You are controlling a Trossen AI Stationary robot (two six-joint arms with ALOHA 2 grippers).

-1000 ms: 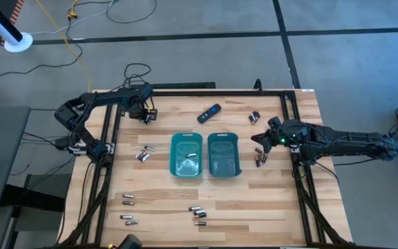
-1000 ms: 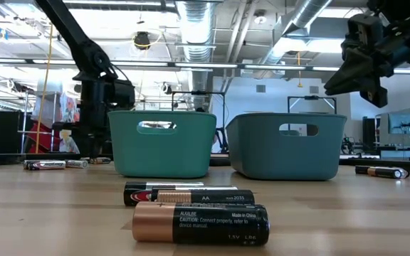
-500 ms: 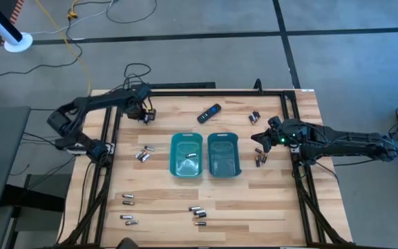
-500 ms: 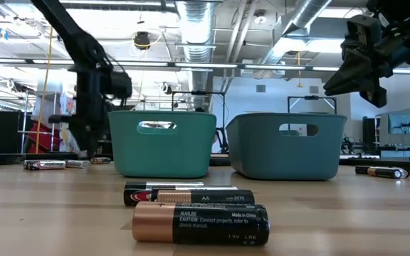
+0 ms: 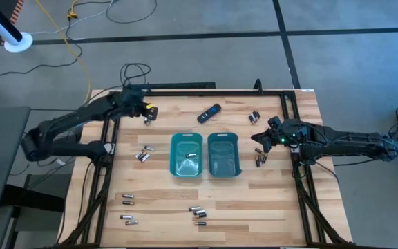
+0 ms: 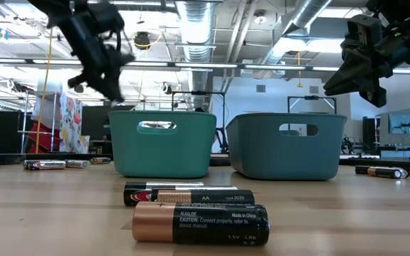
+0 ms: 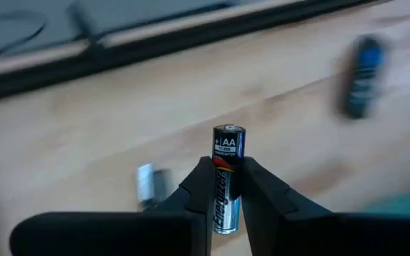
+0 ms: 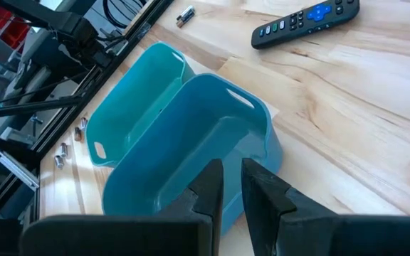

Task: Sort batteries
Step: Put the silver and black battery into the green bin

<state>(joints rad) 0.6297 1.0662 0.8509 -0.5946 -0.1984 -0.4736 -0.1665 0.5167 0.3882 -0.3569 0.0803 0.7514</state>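
We see a grey floor around the wooden table, crossed by dark seams. A yellow cable and a black cable trail over it, and a white round base stands at the far left corner. Looking level across the table, we find silver ducts and pipes under the ceiling, with long strip lights and a pale wall.

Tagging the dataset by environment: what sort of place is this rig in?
Probably a lab or workshop in an industrial hall: exposed ceiling ducts, a bare concrete floor with loose cables, and a framed wooden table.
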